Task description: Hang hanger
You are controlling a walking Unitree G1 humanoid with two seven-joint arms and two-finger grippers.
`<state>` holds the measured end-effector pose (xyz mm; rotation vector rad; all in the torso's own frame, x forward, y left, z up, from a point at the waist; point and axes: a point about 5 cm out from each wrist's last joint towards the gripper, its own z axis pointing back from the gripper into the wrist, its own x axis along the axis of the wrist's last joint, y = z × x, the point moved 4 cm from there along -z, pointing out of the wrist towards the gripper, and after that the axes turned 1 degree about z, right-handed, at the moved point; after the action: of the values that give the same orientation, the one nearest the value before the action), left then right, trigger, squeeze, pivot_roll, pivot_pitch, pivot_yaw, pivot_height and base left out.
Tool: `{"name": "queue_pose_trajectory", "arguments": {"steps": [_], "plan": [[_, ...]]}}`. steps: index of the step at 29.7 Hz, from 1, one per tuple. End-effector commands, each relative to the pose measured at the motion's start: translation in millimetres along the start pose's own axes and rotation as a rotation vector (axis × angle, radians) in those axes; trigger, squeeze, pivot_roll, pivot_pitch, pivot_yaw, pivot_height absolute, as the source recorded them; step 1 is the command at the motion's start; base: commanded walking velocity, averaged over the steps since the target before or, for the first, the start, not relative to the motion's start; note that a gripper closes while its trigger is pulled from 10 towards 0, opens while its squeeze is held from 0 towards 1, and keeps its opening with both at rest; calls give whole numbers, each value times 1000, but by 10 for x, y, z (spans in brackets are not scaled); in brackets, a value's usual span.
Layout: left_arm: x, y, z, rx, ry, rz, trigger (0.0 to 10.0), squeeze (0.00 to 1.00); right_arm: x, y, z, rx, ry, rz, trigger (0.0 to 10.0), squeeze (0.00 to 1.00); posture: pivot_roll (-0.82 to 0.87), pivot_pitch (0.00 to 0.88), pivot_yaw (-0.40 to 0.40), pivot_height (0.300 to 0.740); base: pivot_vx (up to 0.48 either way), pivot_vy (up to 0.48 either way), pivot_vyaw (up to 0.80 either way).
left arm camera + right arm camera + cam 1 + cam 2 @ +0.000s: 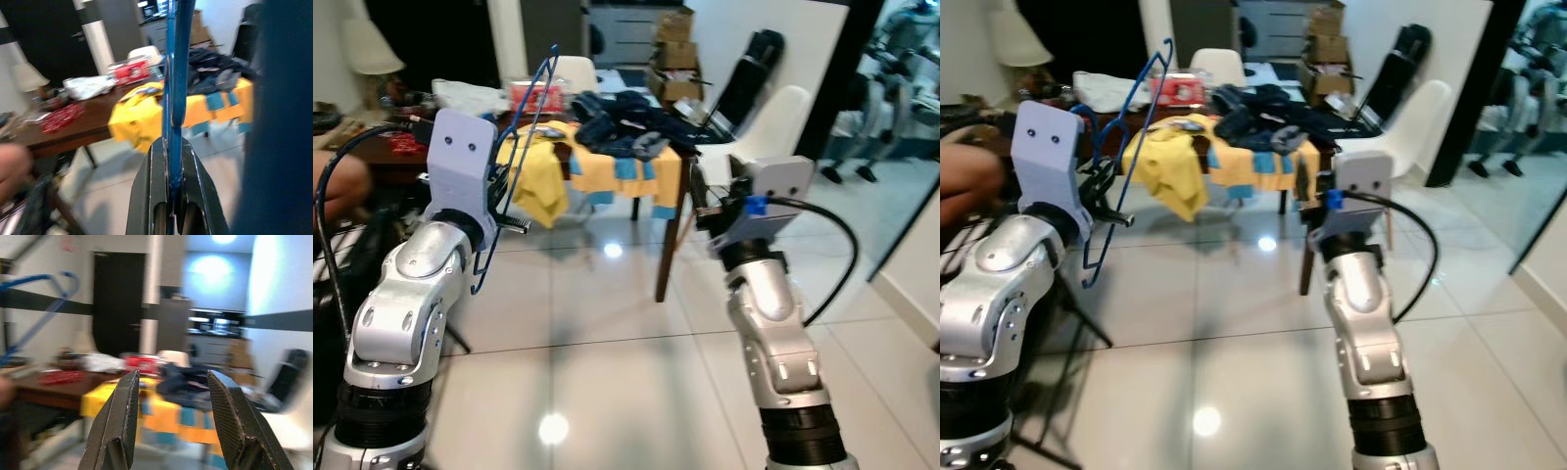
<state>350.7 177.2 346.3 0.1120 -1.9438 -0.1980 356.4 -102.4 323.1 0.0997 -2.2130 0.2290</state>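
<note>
Head views: left gripper (509, 217) is clamping the thin blue wire hanger (514, 166), holding it upright at left. Left wrist: fingers (154, 191) are pinching the hanger's rod. Right wrist: right gripper (171, 416) is gaping, holding nothing.

Wooden table (668, 211) draped in yellow cloth (536, 171), dark clothes (631, 122) heaped on top

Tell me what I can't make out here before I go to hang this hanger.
- Rail or hook to hang on: none identifiable.
- Blue hanger: lower part hidden behind the left gripper mount in the eye views; blurred in the left wrist view.
- Table clutter: too blurred to identify.
</note>
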Motion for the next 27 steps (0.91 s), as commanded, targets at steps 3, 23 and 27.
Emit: {"name": "queue_pose_trajectory", "arguments": {"steps": [3, 23, 27], "plan": [[-12, -67, 2, -18, 0, 2, 10000, 0, 18, -30, 10, 0, -8, 23, 10000, 0, 39, 158, -26, 740, 0, 0, 794], [-76, -148, 16, -42, 18, 7, 10000, 0, -26, 51, 35, 43, 6, 21, 10000, 0, 38, 145, -27, 740, 0, 0, 794], [-83, -157, 15, -43, 19, 7, 10000, 0, -31, 60, 38, 50, 7, 21, 10000, 0, 38, 144, -27, 740, 0, 0, 794]]}}
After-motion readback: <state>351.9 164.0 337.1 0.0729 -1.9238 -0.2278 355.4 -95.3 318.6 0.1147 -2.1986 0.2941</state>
